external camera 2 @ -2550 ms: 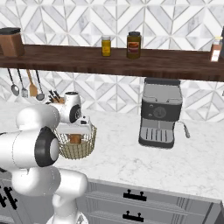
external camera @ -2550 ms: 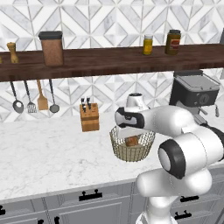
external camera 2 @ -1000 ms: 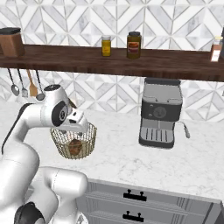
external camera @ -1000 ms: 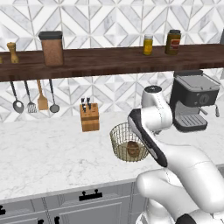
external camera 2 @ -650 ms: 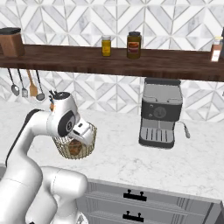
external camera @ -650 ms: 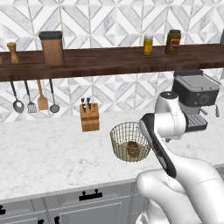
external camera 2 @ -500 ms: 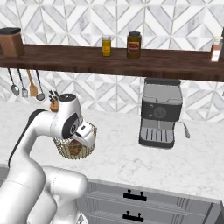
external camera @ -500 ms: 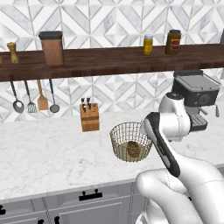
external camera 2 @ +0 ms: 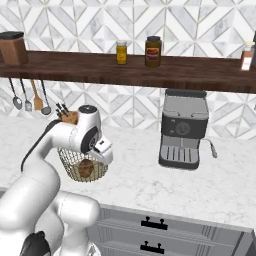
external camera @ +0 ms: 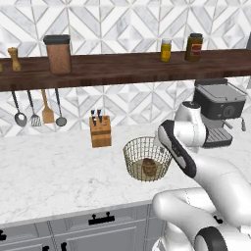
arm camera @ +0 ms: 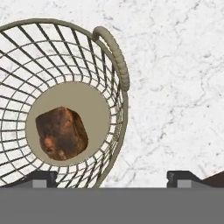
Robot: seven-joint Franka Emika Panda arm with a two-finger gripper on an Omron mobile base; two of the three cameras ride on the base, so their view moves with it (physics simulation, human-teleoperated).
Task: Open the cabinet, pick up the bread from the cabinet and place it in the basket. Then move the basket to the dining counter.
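The bread (arm camera: 61,133) is lying on the tan base of the basket (arm camera: 119,61) — which is sitting on the marble worktop (external camera: 54,171), right of the knife block (external camera: 100,131). The gripper (arm camera: 113,177) is hovering over the basket's handled rim, its fingers spread wide and straddling the mesh wall — pinching nothing.

Base views flank arm; hand view (close) down onto basket (arm camera: 118,57).

The bread (arm camera: 61,133) lies in the basket (arm camera: 114,48) on the worktop (arm camera: 175,87)
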